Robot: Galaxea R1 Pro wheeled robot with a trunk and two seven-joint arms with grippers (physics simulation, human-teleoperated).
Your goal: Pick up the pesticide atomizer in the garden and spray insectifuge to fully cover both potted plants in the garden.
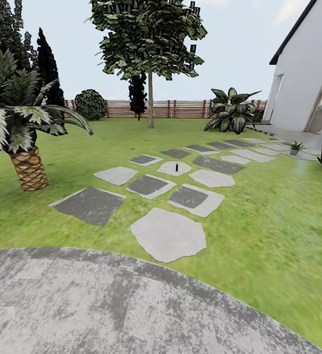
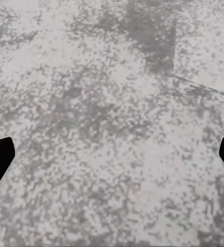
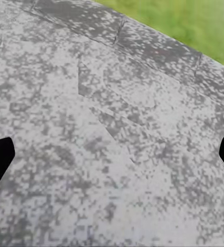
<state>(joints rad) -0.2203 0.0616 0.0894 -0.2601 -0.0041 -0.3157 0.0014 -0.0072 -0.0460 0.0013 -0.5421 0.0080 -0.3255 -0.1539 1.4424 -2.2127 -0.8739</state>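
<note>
From the head view I see the pesticide atomizer point(image 1: 177, 167), a small dark upright bottle, on a pale rounded stepping stone point(image 1: 174, 168) well out on the lawn point(image 1: 274, 221). One potted plant point(image 1: 295, 147) sits far beyond that stone, near the house point(image 1: 304, 73). I risk clipping the scaly palm point(image 1: 29, 167) or losing sight of the tiny bottle.

Left wrist: mottled grey paving point(image 2: 112, 128); left end effector point(image 2: 112, 154) spread wide, empty.

Right wrist: the same speckled paving point(image 3: 107, 154), a grass edge point(image 3: 194, 25); right end effector point(image 3: 112, 154) likewise apart, holding nothing.
</note>
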